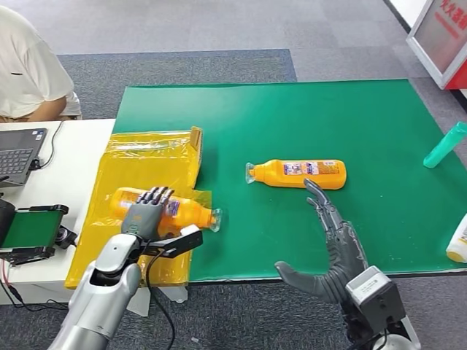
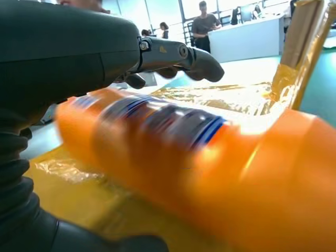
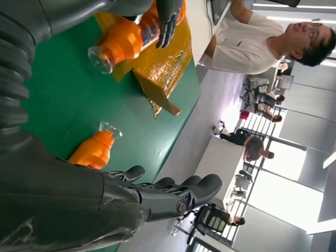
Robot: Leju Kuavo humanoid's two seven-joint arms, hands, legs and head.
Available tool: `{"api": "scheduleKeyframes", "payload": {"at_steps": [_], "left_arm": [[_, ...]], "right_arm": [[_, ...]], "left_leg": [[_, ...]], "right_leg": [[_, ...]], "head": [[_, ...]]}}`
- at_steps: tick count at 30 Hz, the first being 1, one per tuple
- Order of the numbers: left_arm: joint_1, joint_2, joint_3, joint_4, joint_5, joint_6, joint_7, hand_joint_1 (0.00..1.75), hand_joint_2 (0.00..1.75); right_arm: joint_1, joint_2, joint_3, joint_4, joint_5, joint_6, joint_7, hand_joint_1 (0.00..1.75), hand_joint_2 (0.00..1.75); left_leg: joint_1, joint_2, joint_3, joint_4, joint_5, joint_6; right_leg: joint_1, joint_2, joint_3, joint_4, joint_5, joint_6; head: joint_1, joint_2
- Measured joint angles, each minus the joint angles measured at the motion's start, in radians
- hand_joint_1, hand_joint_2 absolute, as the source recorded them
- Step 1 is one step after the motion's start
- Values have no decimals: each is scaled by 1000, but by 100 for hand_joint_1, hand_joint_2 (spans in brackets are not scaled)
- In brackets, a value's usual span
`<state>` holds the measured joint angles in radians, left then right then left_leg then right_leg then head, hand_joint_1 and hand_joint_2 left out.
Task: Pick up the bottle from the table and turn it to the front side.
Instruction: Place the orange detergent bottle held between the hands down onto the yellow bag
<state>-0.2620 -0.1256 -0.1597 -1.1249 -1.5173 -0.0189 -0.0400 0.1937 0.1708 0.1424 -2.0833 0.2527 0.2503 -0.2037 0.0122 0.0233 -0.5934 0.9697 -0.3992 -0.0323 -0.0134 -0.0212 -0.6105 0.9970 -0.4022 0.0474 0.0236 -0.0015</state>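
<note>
My left hand [image 1: 144, 216] sits lower left of the head view, fingers draped over one orange bottle [image 1: 190, 212] that lies on its side on the yellow bag [image 1: 149, 157], cap toward the green mat [image 1: 352, 117]. The left wrist view has fingers over the top and thumb under w/ the bottle between, but it's blurred, so I can't tell if the grip is closed tight or just cupped round it. My right hand [image 1: 336, 244] is lower right of the head view, fingers spread wide, holding nothing, fingertips just short of the 2nd bottle [image 1: 300, 173], which lies mid-frame on the mat, label up, cap toward the left. I judge the right hand isn't abt to take that one; no contact. Risks as I see them: bottle is round and lying flat, so a nudge from my fingertips could roll it away toward the far side. On the left, the bag is slick and crinkly; fingers may catch film along w/ the bottle and drag the bag, or the bottle slips if the grip is only cupped. A teal bottle [image 1: 446, 144] at the right edge and a white one [image 1: 458, 240] lower right sit well apart, prob no issue. A person [image 1: 30, 65] sits upper left by a laptop [image 1: 19, 149].
</note>
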Motion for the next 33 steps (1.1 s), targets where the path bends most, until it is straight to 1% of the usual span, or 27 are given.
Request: {"api": "scheduleKeyframes", "payload": {"at_steps": [5,10,13,16,20,24,26,30,33], "left_arm": [[2,-6,0,17,0,2,0,0,0],[15,0,-5,26,-22,22,6,0,0],[31,2,-4,27,-1,54,-5,0,0],[52,3,0,8,47,67,-34,0,0],[104,-7,20,-81,177,52,-89,0,0],[149,-40,48,-206,329,20,-134,0,0],[163,-55,53,-254,390,24,-152,0,0],[194,-75,59,-348,470,52,-163,0,0],[231,-83,63,-414,508,46,-147,0,0]], "right_arm": [[3,0,-10,-3,4,1,0,0,175],[7,0,-17,-6,8,0,-1,0,175],[15,0,-24,-11,11,-3,-2,0,175],[26,0,-31,-18,15,-4,-1,0,175],[42,0,-41,-33,27,-8,4,0,175],[55,0,-51,-44,36,-14,12,0,175],[58,0,-51,-44,43,-20,14,0,175],[70,0,-52,-48,57,-40,22,0,175],[93,2,-54,-51,48,-45,52,0,175]], "left_leg": [[0,0,0,0,0,0],[0,0,0,0,0,0],[0,0,0,0,0,0],[0,0,0,0,0,0],[0,0,0,0,0,0],[0,0,0,0,0,0],[0,0,0,0,-1,1],[0,0,0,0,-1,0],[0,0,0,0,-1,1]], "right_leg": [[0,0,0,0,0,0],[0,0,0,0,0,0],[0,0,1,0,0,0],[0,0,1,0,0,0],[0,0,0,0,0,0],[0,0,0,0,0,0],[0,0,1,0,0,0],[0,0,1,0,0,0],[0,0,1,0,0,0]], "head": [[0,0],[0,0],[0,0],[0,0],[0,0],[0,0],[0,0],[0,0],[0,0]]}}
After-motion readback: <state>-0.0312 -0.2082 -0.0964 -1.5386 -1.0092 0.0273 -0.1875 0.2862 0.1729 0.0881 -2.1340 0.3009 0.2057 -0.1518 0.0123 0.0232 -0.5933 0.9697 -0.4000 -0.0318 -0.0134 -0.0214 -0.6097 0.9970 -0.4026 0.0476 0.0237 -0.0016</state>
